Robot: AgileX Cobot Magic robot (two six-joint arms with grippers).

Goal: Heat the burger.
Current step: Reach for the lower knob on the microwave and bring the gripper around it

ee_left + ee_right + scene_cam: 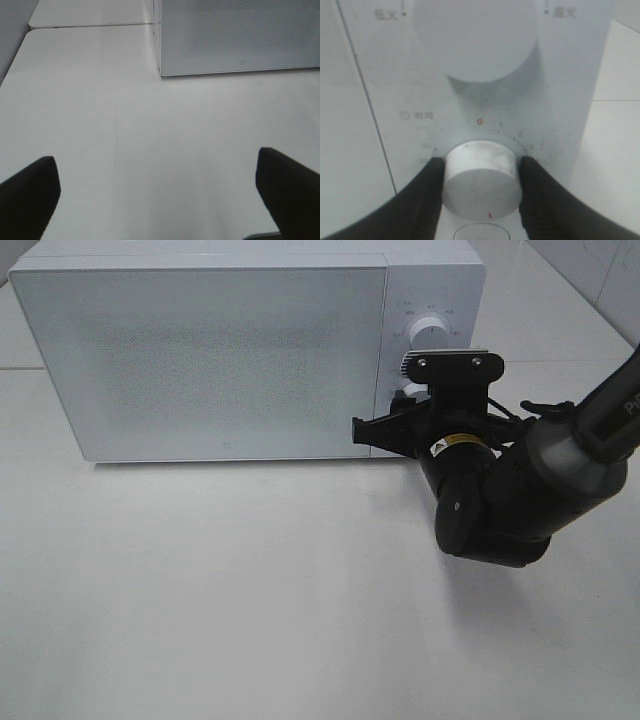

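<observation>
The burger is not in view in any frame. The white microwave [220, 350] stands at the back of the table with its door shut. My right gripper [406, 405] reaches to the control panel and is shut on the lower timer knob [481, 177], one black finger [427, 195] on each side of it. The knob's red mark points down, away from the 0 on the dial. My left gripper [157, 170] is open and empty, low over the bare white table in front of the microwave's left corner [240, 35]. It does not show in the high view.
A larger upper power knob [475, 40] sits just above the timer knob, also seen in the high view [430, 327]. The white table [250, 590] spreads out in front of the microwave. A seam between tabletops [90, 25] runs behind the microwave's left side.
</observation>
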